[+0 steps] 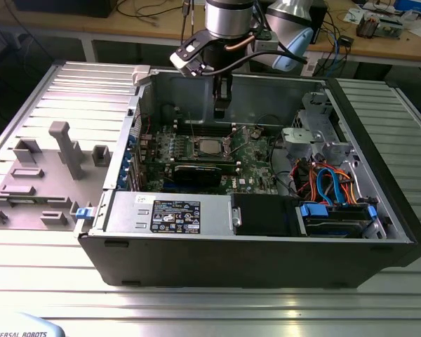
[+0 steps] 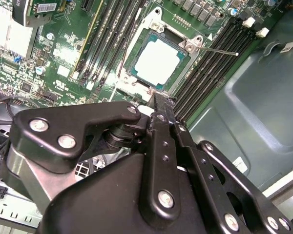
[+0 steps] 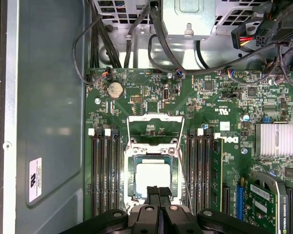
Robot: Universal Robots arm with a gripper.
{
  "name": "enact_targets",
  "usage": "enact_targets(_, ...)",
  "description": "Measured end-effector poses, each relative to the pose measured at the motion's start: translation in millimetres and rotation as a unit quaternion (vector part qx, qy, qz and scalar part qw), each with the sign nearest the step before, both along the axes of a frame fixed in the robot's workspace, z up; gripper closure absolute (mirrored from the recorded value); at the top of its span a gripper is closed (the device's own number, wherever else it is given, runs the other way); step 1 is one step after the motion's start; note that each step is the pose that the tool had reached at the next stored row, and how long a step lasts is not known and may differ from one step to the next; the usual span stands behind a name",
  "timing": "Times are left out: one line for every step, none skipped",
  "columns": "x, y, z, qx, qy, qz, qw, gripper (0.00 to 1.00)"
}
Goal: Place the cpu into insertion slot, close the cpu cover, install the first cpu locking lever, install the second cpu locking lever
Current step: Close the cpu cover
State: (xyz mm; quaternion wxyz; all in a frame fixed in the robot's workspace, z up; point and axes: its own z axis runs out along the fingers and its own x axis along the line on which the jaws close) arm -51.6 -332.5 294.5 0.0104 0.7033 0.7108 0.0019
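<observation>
The cpu point(image 3: 153, 177) lies flat in the insertion slot point(image 3: 131, 170) on the green board, its silver-grey top showing; it is also in the second wrist view point(image 2: 157, 60) and the exterior view point(image 1: 209, 146). The cpu cover point(image 3: 153, 118) stands swung open beyond the socket, with green board visible through its square cut-out. A thin metal locking lever point(image 2: 220, 50) sticks out free beside the socket. My gripper point(image 3: 158, 191) hangs above the socket's edge, fingers shut together with nothing between them; it also appears in the other two views point(image 2: 158, 103) point(image 1: 222, 107).
Black memory slots point(image 3: 104, 173) flank the socket on both sides. A graphics card point(image 1: 196, 170) lies in front of it. Cable bundles point(image 3: 136, 44) and a drive cage point(image 1: 316, 130) crowd the case. The case wall point(image 3: 49, 122) is close by. A grey fixture plate point(image 1: 42, 168) sits at the exterior view's left.
</observation>
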Motion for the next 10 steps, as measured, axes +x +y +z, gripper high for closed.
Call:
enact_targets(0.5, 0.0, 0.0, 0.0, 0.0, 0.0, 1.0, 0.89)
enact_targets(0.7, 0.0, 0.0, 0.0, 0.0, 0.0, 1.0, 0.89)
enact_targets(1.1, 0.0, 0.0, 0.0, 0.0, 0.0, 1.0, 0.89)
enact_targets(1.3, 0.0, 0.0, 0.0, 0.0, 0.0, 1.0, 0.89)
enact_targets(1.4, 0.0, 0.0, 0.0, 0.0, 0.0, 1.0, 0.89)
enact_targets(1.6, 0.0, 0.0, 0.0, 0.0, 0.0, 1.0, 0.89)
enact_targets(1.7, 0.0, 0.0, 0.0, 0.0, 0.0, 1.0, 0.89)
enact_targets(1.9, 0.0, 0.0, 0.0, 0.0, 0.0, 1.0, 0.89)
enact_targets(2.0, 0.0, 0.0, 0.0, 0.0, 0.0, 1.0, 0.89)
enact_targets(2.2, 0.0, 0.0, 0.0, 0.0, 0.0, 1.0, 0.89)
